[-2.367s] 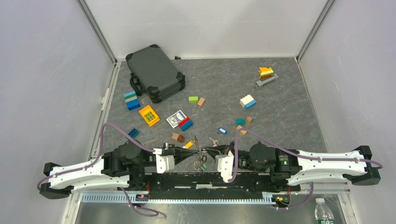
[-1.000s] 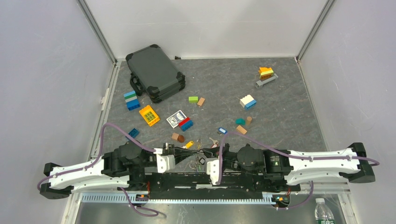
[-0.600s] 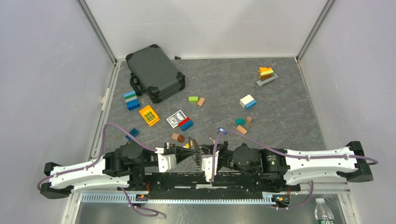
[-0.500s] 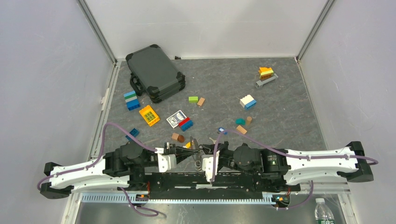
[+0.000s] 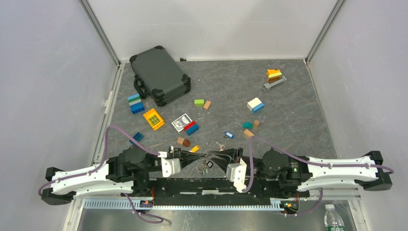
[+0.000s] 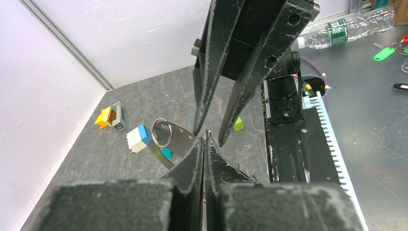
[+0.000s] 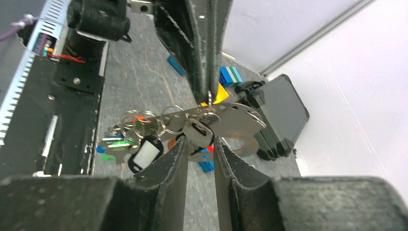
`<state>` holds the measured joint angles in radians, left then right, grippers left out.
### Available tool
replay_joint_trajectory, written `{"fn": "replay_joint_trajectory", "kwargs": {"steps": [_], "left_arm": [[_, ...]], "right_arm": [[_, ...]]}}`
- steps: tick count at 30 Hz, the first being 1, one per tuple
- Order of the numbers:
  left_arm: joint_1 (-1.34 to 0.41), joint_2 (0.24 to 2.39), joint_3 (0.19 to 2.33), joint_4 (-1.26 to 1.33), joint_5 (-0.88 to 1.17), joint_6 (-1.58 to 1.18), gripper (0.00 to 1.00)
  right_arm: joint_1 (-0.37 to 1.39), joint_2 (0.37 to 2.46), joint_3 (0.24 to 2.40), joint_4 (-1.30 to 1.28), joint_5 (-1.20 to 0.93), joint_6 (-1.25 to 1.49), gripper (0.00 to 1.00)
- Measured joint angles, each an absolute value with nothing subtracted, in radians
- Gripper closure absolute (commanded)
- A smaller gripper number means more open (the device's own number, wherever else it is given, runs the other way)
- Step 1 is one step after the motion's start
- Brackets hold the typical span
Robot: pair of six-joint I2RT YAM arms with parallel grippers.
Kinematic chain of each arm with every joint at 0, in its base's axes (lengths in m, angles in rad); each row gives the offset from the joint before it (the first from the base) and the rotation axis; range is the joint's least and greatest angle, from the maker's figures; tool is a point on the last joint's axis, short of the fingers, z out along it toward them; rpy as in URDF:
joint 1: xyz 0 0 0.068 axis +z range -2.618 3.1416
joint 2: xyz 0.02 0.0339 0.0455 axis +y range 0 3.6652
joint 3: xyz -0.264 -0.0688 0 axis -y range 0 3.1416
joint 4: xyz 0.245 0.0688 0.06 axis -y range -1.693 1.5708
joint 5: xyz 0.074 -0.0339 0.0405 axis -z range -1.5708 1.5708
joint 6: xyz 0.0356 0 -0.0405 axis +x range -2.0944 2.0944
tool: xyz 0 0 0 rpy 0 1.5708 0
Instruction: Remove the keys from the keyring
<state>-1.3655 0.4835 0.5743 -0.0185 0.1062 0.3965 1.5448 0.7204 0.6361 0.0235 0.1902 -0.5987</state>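
Bench [image 5: 288, 115]: a dark grey surface with pale marbled veins, filling the floor of the enclosure from the back wall to the arm bases.
Room: plain white walls [image 5: 207, 24] on three sides, joined at the corners by slanted aluminium rails [image 5: 98, 31].
Near edge: a black mounting bar [image 5: 192, 185] carries both arms, and purple cables [image 5: 110, 139] loop over them. A water bottle [image 5: 332, 217] lies outside the enclosure at the lower right.
Clutter, back left: a dark grey hard case [image 5: 159, 74] lies flat near the corner.
Clutter, middle: a playing-card box [image 5: 181, 122] lies beside a yellow block [image 5: 153, 118], with small coloured building blocks scattered around them.
Clutter, right: a white-and-blue block [image 5: 255, 105] lies well apart from an orange-and-grey block pile [image 5: 274, 77] near the back right corner.
Left end effector [image 6: 204, 144]: clenched, its fingers pressed together on the thin edge of the keyring.
Keyring [image 7: 231, 120]: a flat grey metal piece held above the bench between the two arms, near the front edge.
Keys [image 7: 126, 139]: a bunch on small split rings hangs from the keyring's end, with blue, green and black heads visible.
Right end effector [image 7: 200, 144]: released, its fingers standing apart just below the keyring and gripping nothing.
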Motion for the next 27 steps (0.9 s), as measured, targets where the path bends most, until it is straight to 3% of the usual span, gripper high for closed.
{"fn": "replay_joint_trajectory", "kwargs": {"steps": [12,27], "left_arm": [[-1.365,0.484,0.574,0.003,0.115,0.391,0.98],[-1.365,0.48,0.568,0.005,0.139,0.39,0.98]], "right_arm": [[1.545,0.721,0.579,0.195,0.124,-0.568,0.69],[1.545,0.744,0.578,0.233,0.124,-0.554,0.76]]}}
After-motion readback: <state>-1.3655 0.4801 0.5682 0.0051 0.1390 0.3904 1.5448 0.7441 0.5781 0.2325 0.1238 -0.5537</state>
